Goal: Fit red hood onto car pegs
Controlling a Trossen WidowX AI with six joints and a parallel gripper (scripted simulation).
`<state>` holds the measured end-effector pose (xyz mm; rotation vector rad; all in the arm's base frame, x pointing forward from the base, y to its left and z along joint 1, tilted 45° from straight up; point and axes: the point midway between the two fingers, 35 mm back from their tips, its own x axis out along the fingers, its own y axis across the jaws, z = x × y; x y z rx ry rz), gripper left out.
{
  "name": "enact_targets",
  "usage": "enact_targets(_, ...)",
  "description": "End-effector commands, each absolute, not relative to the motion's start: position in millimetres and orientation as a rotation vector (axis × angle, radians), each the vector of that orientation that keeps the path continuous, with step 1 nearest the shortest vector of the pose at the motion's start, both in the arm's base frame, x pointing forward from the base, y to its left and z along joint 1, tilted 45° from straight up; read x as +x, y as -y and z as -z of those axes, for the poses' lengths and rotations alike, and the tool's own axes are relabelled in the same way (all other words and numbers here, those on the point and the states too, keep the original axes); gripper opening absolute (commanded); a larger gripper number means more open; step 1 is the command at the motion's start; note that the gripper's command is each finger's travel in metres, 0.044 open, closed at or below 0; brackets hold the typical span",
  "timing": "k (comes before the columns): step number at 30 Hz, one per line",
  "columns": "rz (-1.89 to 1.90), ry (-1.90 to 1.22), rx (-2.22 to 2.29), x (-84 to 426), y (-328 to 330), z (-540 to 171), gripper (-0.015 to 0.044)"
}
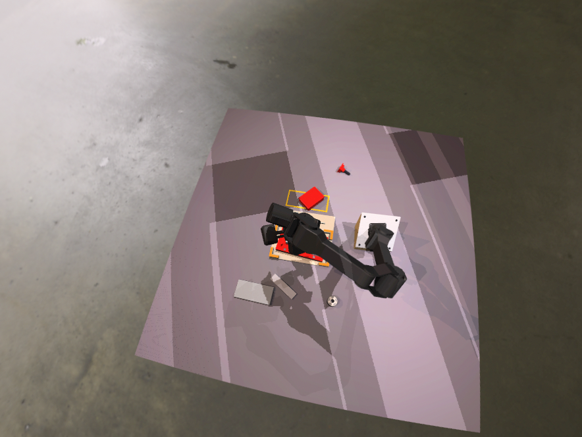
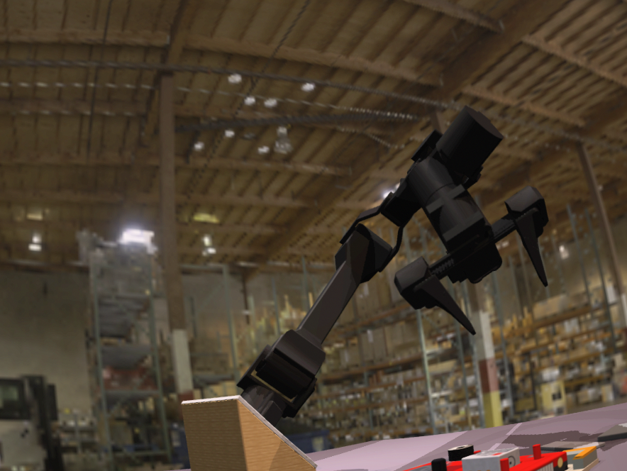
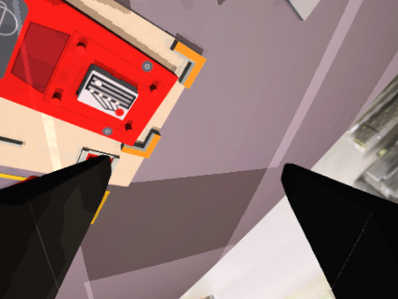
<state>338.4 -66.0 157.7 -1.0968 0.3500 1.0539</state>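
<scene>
Black arm links hide part of the red chassis (image 1: pixel 301 254) (image 2: pixel 536 462) (image 3: pixel 63 72) from above, and the wrist view crops it. Askew within the yellow outline, the red hood (image 1: pixel 311 197) lies on the table, its corner holes too small to discern. Wide open and holding nothing, the gripper (image 2: pixel 509 309) (image 3: pixel 199 167) hangs above the table; the hood's exact bearing from its fingers cannot be told.

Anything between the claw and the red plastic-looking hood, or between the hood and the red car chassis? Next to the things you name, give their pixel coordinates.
Nothing visible between the open claw (image 1: pixel 293 228) (image 2: pixel 509 308) (image 3: pixel 197 162) and hood (image 1: pixel 311 197) (image 3: pixel 32 176). Towards the chassis (image 1: pixel 282 244) (image 2: pixel 545 462) (image 3: pixel 149 101), a small red part sits on the tan board (image 1: pixel 324 220) (image 3: pixel 27 122); its height is unclear. The claw itself hovers above that area.
</scene>
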Motion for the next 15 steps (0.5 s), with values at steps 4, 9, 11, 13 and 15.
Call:
enact_targets(4, -1.047, -0.644, -0.710, 335.9, 116.6, -71.8, 0.0440)
enact_targets(9, -1.023, -0.834, -0.413, 317.1, 144.6, -5.9, 0.0440)
enact_targets(11, -1.011, -0.903, -0.292, 305.9, 152.6, 20.3, 0.0440)
enact_targets(13, -0.998, -0.969, -0.170, 292.2, 158.9, 46.5, 0.0440)
enact_targets(15, -0.984, -1.032, -0.048, 275.9, 163.2, 72.5, 0.0440)
